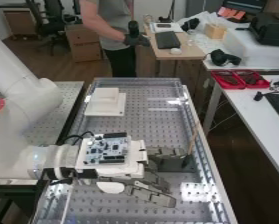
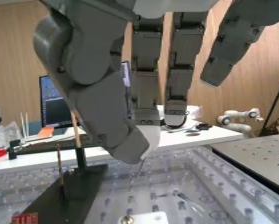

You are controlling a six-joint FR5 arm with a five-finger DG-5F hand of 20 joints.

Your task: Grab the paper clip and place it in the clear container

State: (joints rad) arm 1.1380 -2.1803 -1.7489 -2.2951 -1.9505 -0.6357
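High view: hand (image 1: 149, 194) low over near part of perforated bench (image 1: 139, 122), reaching in from left. Wrist view: thumb tip against one fingertip, other fingers nearly straight — thin clip (image 2: 141, 163) pinched, its end just under tips, above bench. Black stand (image 1: 171, 164) with upright sticks just beyond fingers, toward right edge. Farther, at left, white block (image 1: 106, 106) on bench. Off bench, far right, red trays (image 1: 229, 80) on white table (image 1: 255, 116).

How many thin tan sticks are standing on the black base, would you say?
2: one stick rises close beside the hand, from a black holder; the other stick stands nearer the wrist camera. The hand may hide more.
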